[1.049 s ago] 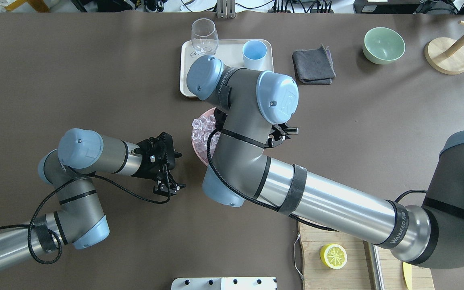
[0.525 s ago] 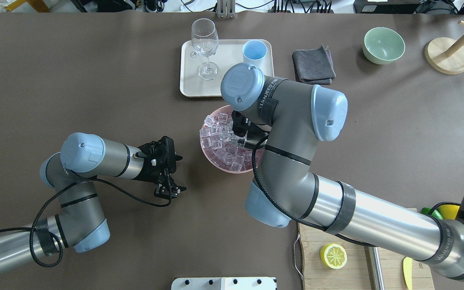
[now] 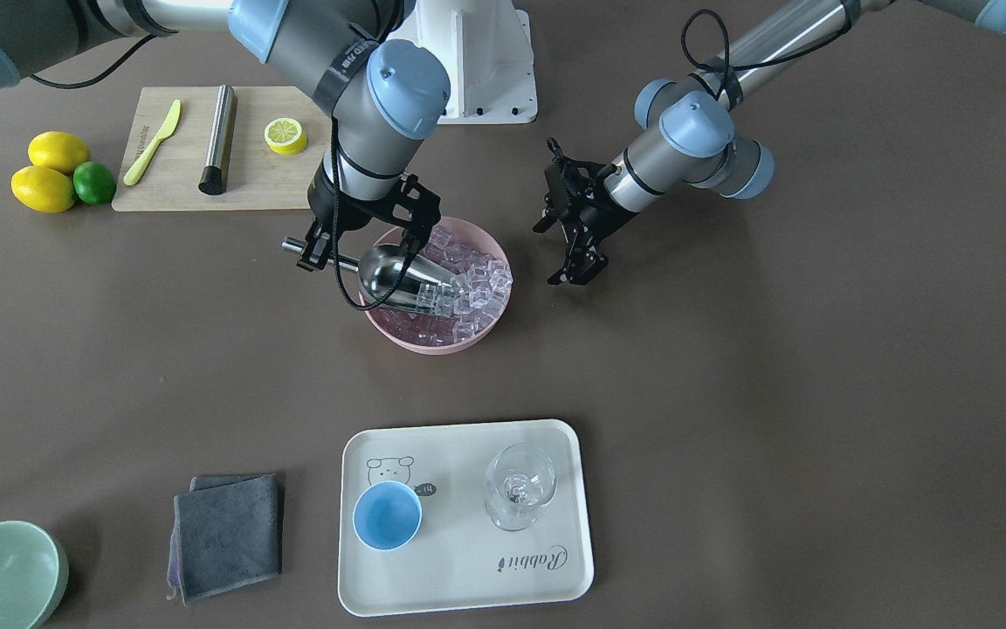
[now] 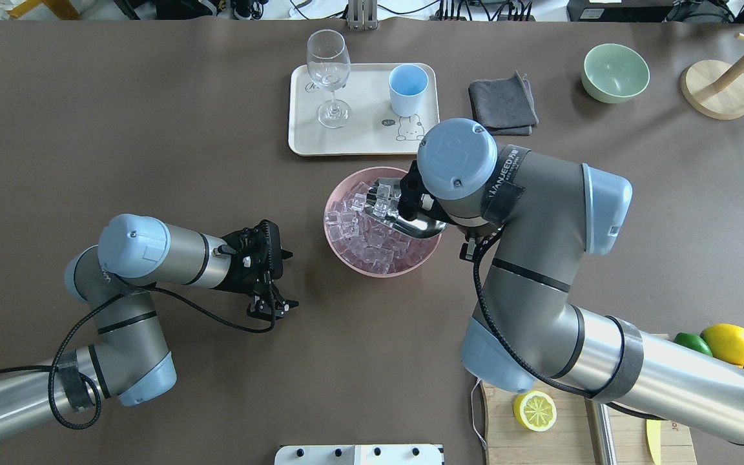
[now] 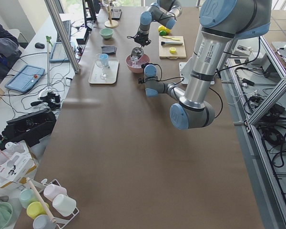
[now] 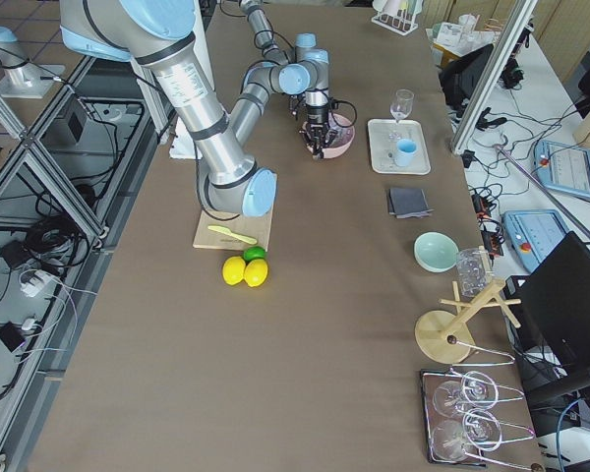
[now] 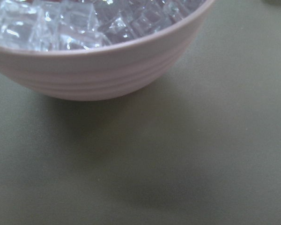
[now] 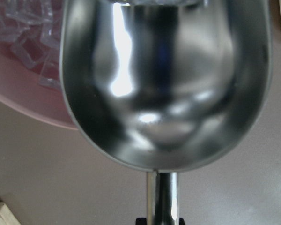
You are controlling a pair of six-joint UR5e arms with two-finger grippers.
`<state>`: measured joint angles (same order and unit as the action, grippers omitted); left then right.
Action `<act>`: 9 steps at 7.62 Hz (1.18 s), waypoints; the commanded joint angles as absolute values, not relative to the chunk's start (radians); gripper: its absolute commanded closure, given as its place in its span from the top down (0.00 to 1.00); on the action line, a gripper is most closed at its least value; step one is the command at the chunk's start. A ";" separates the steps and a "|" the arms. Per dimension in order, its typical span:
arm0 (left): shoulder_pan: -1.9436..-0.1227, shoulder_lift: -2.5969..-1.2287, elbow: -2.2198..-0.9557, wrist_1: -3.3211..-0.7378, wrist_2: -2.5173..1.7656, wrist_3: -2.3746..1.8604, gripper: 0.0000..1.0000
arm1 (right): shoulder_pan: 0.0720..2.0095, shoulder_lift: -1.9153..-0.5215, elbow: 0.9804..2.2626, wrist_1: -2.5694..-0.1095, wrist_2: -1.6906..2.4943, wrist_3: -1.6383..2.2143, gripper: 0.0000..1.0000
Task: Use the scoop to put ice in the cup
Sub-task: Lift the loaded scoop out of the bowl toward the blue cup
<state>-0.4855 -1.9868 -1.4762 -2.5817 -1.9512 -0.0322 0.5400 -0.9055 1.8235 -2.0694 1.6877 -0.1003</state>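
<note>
Now you are clamping the right jaws on the short handle of the stiff scoop point(image 3: 398, 275), nosing its trough into the ice point(image 3: 478, 281), probably slick and loose, in the pink bowl point(image 3: 433, 341), while the left jaws are hanging apart, empty, and the cup point(image 3: 387, 515) is waiting on the tray point(image 3: 468, 572).

Mirror-glossy steel scoop point(image 8: 164, 93), clear glossy ice point(image 7: 61, 28), matt pink bowl point(image 7: 107, 68).

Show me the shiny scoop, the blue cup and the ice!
scoop point(image 3: 394, 273), exterior front-facing view, on its shiny rounded bowl.
cup point(image 3: 387, 515), exterior front-facing view, on its blue inside bottom.
ice point(image 3: 478, 281), exterior front-facing view, on one cube in the pile.
</note>
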 commanded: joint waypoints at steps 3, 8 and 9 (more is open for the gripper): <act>-0.485 -1.987 -1.471 -2.582 -1.951 -0.032 1.00 | 0.538 -1.052 1.955 -1.852 1.713 0.021 0.00; -0.489 -1.983 -1.483 -2.580 -1.954 -0.037 1.00 | 0.734 -1.109 1.982 -1.684 1.935 0.135 0.00; -0.492 -1.982 -1.483 -2.579 -1.953 -0.037 1.00 | 0.764 -1.111 1.945 -1.652 1.983 0.144 0.00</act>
<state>-0.4887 -1.9843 -1.4805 -2.5801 -1.9534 -0.0358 0.7003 -1.0991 1.9849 -1.6991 1.8969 0.1083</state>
